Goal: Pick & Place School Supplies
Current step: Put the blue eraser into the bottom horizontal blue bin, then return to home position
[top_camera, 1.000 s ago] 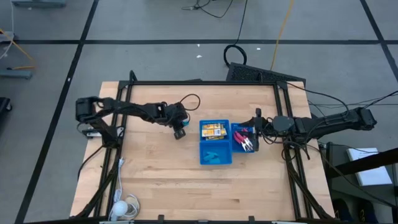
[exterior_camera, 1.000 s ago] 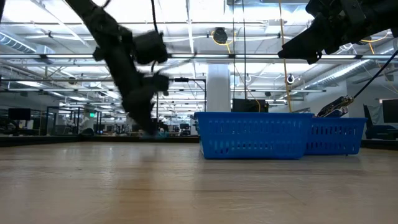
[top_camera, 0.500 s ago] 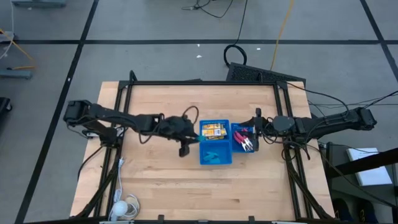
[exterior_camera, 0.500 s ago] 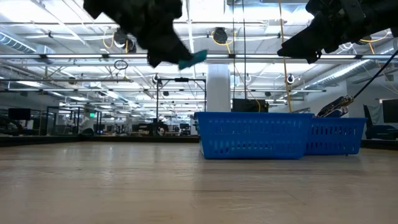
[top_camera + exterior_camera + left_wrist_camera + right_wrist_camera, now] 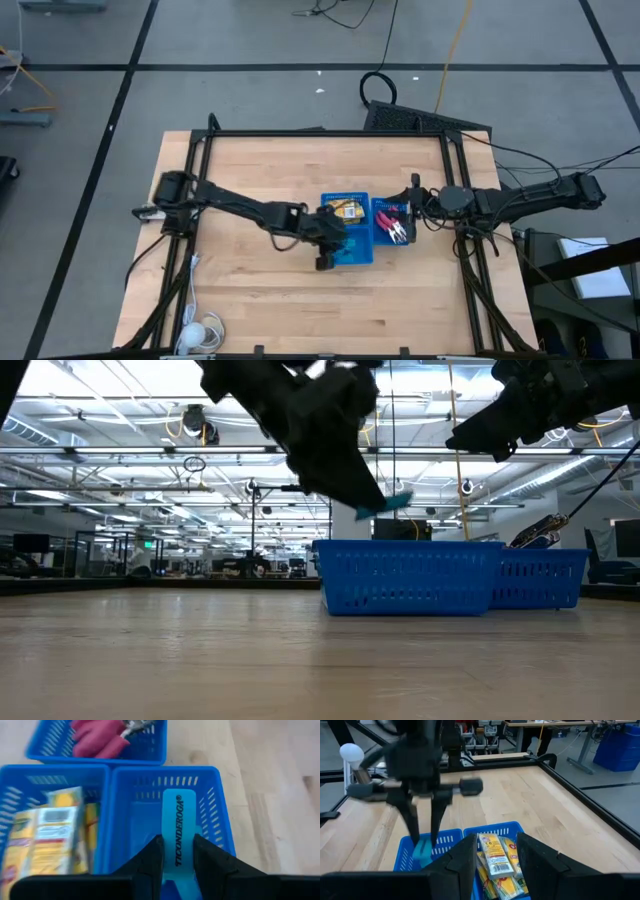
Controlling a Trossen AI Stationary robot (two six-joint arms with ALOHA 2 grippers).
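Observation:
My left gripper is shut on a light-blue plastic piece printed TICONDEROGA. It hovers over the near compartment of the blue tray and just above the tray wall in the low view. Yellow-orange packets lie in the far compartment. Red-handled tools lie in the smaller blue bin on the right. My right gripper is open and empty, waiting above that bin. My left gripper pinches the light-blue piece between its two fingers, at the end nearest the wrist, and the fingers lie across its narrow width. They come from above, slanting toward the table's right. The piece is lifted clear and juts past the fingertips, tilted.
A black frame rail runs along the table's sides. A white ball with a cable lies at the near left corner. Bare wood lies left of and in front of the tray.
My left gripper rose from low over the table left of the tray, lifting the light-blue piece clear. It then swung toward the table's right and near edge and came down over the tray's near compartment. It stayed shut on the piece throughout.

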